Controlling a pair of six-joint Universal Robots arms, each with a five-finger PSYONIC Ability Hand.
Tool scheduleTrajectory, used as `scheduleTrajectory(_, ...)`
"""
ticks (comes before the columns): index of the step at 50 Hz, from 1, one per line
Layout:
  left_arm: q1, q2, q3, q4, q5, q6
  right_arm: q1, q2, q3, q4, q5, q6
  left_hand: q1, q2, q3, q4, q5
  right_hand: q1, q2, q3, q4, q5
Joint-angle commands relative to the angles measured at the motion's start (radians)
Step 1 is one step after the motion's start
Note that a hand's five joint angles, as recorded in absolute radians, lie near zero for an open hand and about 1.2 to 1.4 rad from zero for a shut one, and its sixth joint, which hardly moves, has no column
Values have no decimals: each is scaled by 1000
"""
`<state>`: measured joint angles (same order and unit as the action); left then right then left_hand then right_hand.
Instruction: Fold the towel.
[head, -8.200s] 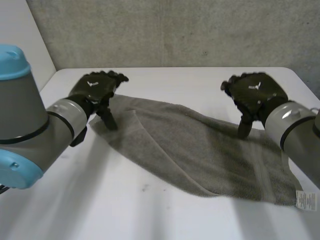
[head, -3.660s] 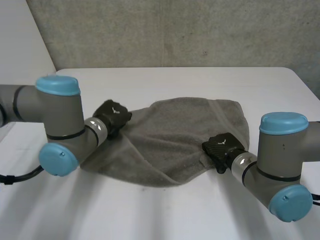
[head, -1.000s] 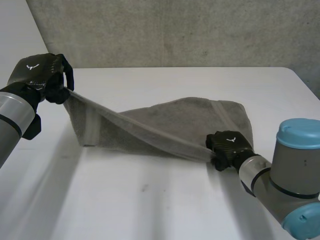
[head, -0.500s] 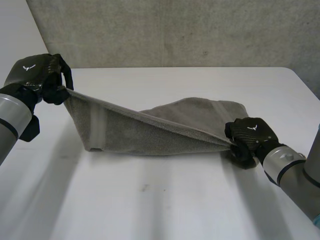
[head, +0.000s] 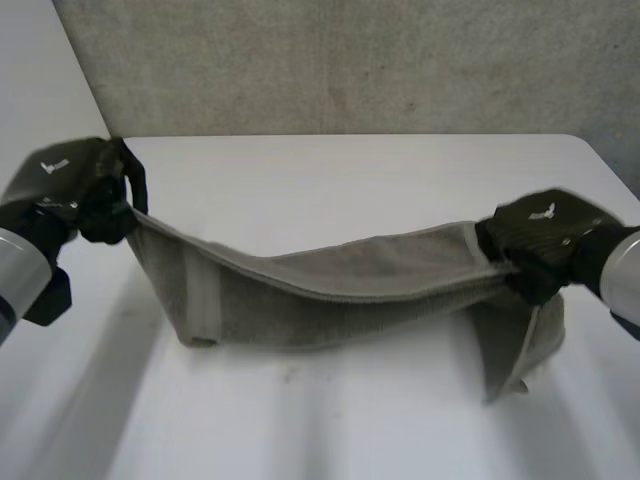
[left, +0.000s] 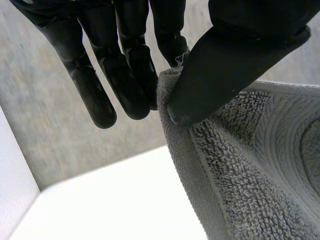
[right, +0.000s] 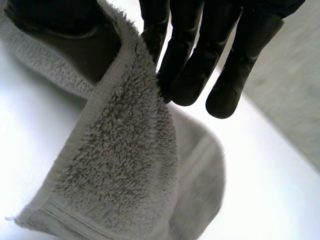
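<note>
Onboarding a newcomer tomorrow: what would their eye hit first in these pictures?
First, the grey towel, strung like a hammock across the white table, its middle sagging low. The left robot hand pinches one end at the table's left side. The right robot hand pinches the other end at the right, where a loose flap hangs down toward the table.

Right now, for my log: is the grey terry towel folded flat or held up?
Held up: the grey terry towel sags between black left hand and black right hand, each pinching one end.
</note>
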<state>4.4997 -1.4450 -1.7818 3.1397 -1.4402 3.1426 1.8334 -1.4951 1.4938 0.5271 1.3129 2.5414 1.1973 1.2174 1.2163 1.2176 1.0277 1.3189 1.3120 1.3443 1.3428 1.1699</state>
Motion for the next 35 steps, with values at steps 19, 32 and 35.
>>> scheduleTrajectory(19,-88,-460,874,192,-156,-142,89,478,-896,-502,115,-18,199,179,180,179,194,77,84,52,54,52)
scheduleTrajectory(32,-63,-337,440,238,-163,-210,73,443,-607,-174,-83,-13,199,179,180,179,194,77,84,52,54,52)
scheduleTrajectory(35,-53,-328,297,260,-132,-208,72,464,-500,-102,-83,-66,199,179,180,179,194,77,84,52,54,52)
